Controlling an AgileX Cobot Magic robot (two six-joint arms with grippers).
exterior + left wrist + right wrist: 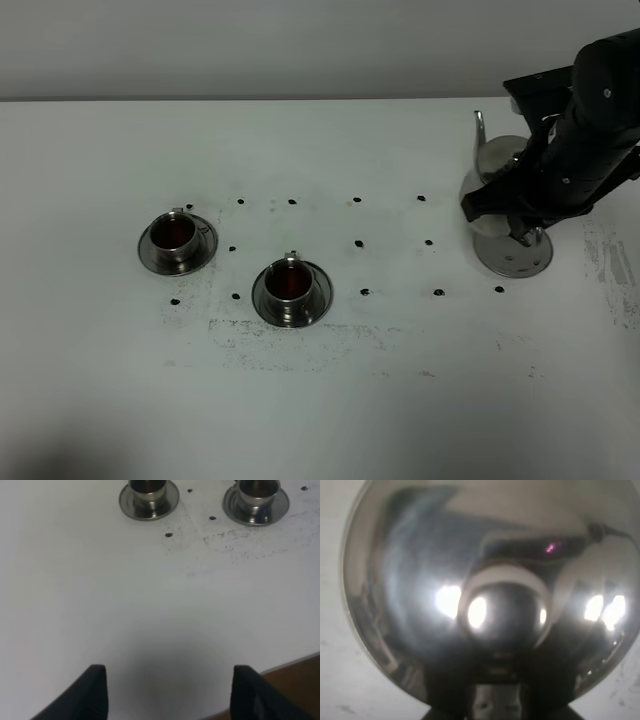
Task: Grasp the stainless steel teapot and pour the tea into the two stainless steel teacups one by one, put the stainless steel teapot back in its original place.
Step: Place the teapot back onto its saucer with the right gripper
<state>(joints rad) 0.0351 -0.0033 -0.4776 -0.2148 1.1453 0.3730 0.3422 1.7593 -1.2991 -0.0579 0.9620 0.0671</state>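
From the high camera, both cups (178, 240) (292, 289) hold tea; the teapot (505, 215) is held up at the table's right side, not yet set down, right gripper (520, 232) clamped at its handle. Left wrist camera: left gripper (167, 692) apart, idle. Right wrist camera: the teapot's lid fills the view. Judged final step: set down, release, then withdraw clear.

Teapot (497, 160) body and handle mostly hidden behind right arm; only spout and base show. Wrist view blurred. Both teacups (148, 486) cut off at frame edge.
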